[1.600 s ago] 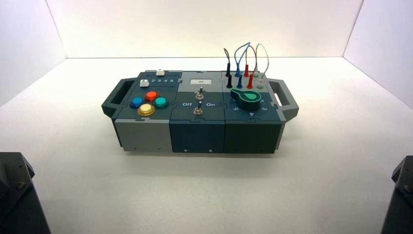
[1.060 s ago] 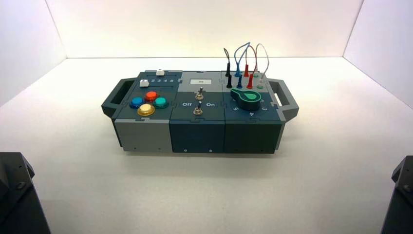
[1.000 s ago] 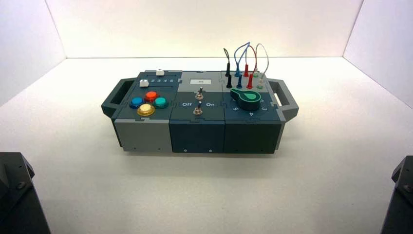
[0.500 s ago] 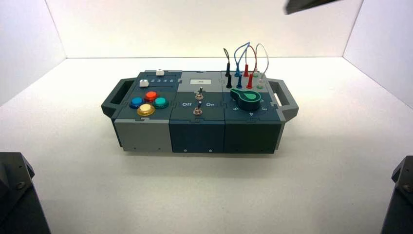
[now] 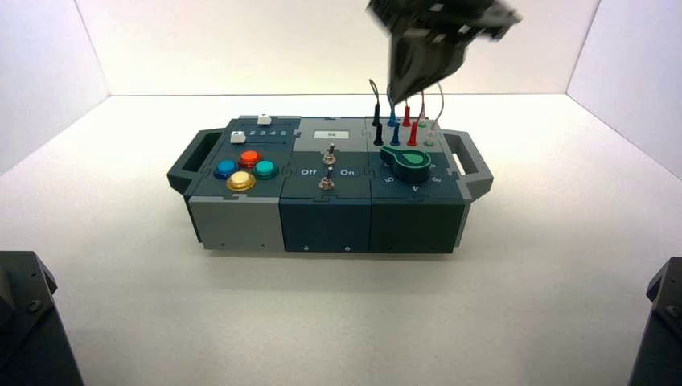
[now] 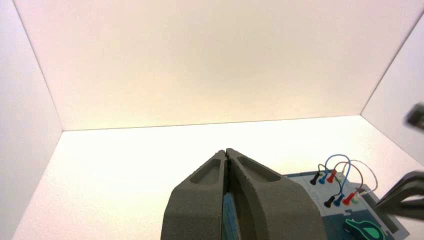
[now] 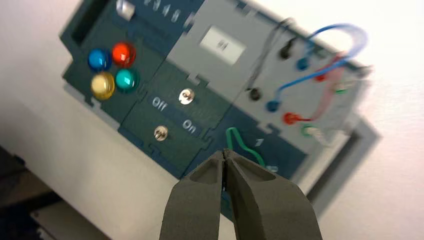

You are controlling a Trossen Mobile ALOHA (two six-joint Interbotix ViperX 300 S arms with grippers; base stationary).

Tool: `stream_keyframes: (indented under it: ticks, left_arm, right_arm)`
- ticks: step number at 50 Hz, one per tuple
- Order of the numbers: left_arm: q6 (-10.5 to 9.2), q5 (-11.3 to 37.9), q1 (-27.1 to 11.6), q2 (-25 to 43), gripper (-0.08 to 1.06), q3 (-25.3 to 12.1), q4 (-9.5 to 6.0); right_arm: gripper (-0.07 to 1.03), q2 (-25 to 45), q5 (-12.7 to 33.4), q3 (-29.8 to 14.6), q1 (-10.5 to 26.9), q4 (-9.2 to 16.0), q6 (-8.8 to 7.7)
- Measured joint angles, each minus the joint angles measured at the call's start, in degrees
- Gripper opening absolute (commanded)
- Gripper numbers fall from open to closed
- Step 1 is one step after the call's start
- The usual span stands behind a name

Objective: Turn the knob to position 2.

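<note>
Our right gripper (image 5: 402,90) has just swung in above the box's (image 5: 322,217) far right corner, fingers closed; the knob (image 5: 410,163) sits untouched. Our left gripper (image 6: 227,152) waits, fingers closed; we judge the approach begun.

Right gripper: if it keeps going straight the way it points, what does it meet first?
Probably the knob: the shut right gripper points at it in its wrist view, and it hangs just above the box, though depth is unclear.

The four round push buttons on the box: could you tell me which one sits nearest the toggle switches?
The teal-green button: it is the rightmost of the cluster, while red, yellow and blue sit farther left.
</note>
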Motion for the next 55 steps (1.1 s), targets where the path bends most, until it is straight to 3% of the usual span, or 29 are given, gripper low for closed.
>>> stream_keyframes:
  ticks: [9,55]
  left_arm:
    - [0.0,0.09,0.0,0.0,-0.03,0.0,0.0]
    - [0.0,0.0,-0.09,-0.7,-0.03,0.09,0.0]
  right_arm:
    - [-0.02,3.6,0.0,-0.79,0.62,1.41,0.09]
    - [-0.02,13.62,-2.81,-3.69,0.53,1.41,0.0]
